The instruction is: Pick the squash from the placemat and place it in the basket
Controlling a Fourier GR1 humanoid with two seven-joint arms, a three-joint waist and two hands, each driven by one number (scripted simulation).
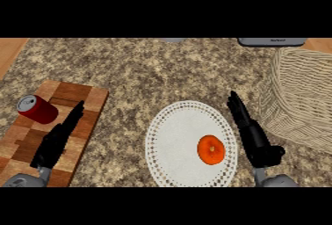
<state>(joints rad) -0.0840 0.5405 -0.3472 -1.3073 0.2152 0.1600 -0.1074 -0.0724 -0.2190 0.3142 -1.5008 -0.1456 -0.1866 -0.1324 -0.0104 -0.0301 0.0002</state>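
On the granite counter [142,74], near centre, we note a round white lacy placemat [182,127] with the squash [211,150], a small orange flattened fruit, lying on its right-hand near part. The squash sits on the mat, untouched.

To the right stands the wicker basket [298,101], its near wall just beside the mat's right edge. Nothing shows inside it from this angle.

Our right hand [253,136] hangs just right of the squash, over the mat's right rim, between squash and basket. Its fingers [236,107] run straight and together, pointing far; the thumb juts out toward the right. They hold nothing, and we see no contact with the squash.

Our left hand [57,140] lies over the wooden cutting board [84,94] at the left, fingers straight and together, holding nothing. A red can [37,109] stands at the board's left edge, close to those fingertips but apart from them.

Step in hand, as we judge it: the approach, grasp not yet made. The next move calls for the right hand to shift left and down over the squash, spread fingers from thumb and close round it. Then a lift high enough to clear the basket rim, and a short carry rightward. The low, rounded fruit may roll if nudged sideways.
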